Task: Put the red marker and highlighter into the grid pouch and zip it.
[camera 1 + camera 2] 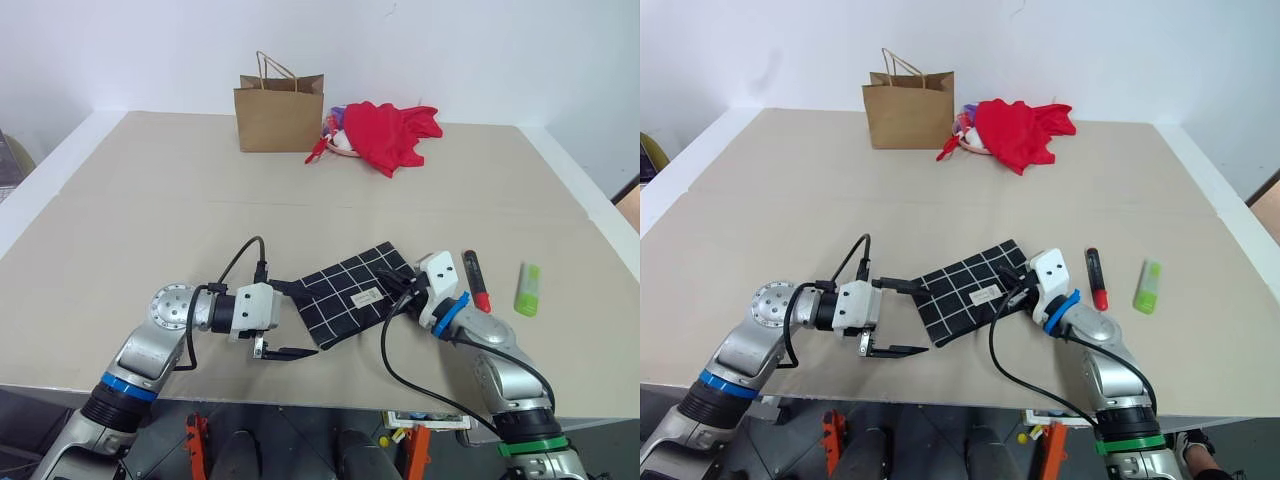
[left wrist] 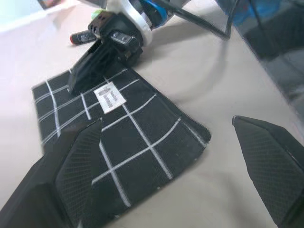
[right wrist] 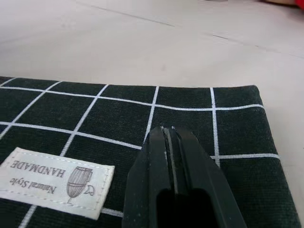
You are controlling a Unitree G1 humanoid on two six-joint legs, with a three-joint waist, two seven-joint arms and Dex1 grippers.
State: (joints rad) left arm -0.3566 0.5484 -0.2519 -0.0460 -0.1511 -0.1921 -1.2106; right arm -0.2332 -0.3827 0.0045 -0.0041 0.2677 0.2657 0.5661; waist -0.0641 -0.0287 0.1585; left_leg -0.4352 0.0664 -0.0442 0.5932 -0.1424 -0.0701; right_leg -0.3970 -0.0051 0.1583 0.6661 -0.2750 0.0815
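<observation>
grid pouch: flat woven fabric | left gripper spread | right gripper pressed together

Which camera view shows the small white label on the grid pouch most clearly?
The right wrist view: the white label on the grid pouch is near, its print readable. The left wrist view shows it smaller; in both eye views it is a tiny patch.
</observation>
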